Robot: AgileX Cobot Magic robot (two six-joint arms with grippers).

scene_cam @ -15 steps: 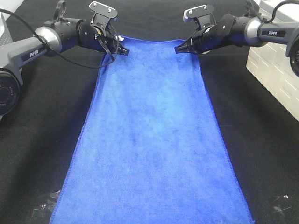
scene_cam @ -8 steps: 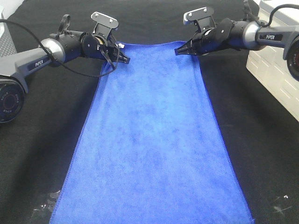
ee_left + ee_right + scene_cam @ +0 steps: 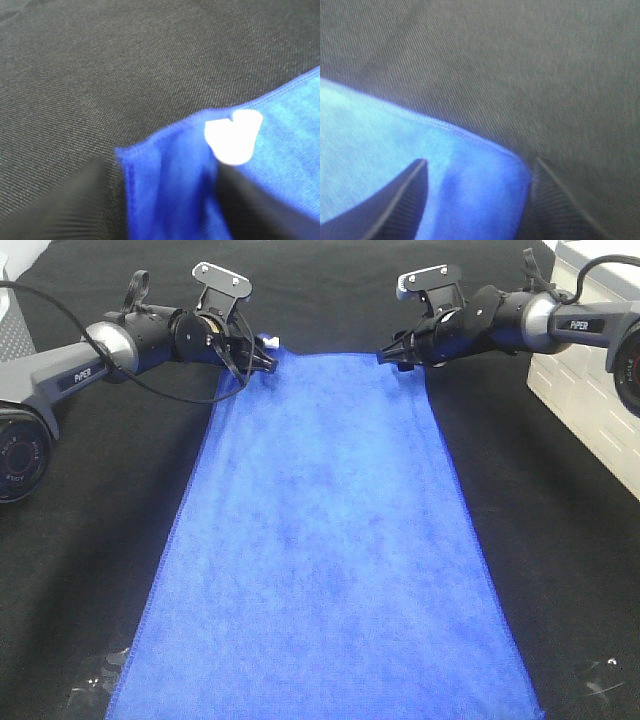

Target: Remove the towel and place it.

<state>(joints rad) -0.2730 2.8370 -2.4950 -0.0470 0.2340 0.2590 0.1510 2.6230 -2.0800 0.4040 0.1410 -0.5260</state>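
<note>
The bright blue towel (image 3: 330,540) lies spread lengthwise down the middle of the black cloth, its far edge flat on the table. My left gripper (image 3: 268,360) sits at the towel's far left corner. In the left wrist view its fingers (image 3: 75,205) stand apart with that corner (image 3: 170,165) and the small white tag (image 3: 232,135) between them. My right gripper (image 3: 392,355) sits at the far right corner, open, its dark fingers (image 3: 395,205) astride the towel's corner (image 3: 480,180). Neither gripper pinches the fabric.
The black cloth table covering (image 3: 90,520) runs along both sides of the towel. A white ribbed box (image 3: 585,370) stands at the right edge, close to the right arm. A grey object (image 3: 10,325) is at the far left. Shiny scraps (image 3: 100,675) lie near the front left.
Both grippers were shut on the towel's raised far corners; now both have opened. The far edge has dropped flat and sits slightly nearer the camera.
</note>
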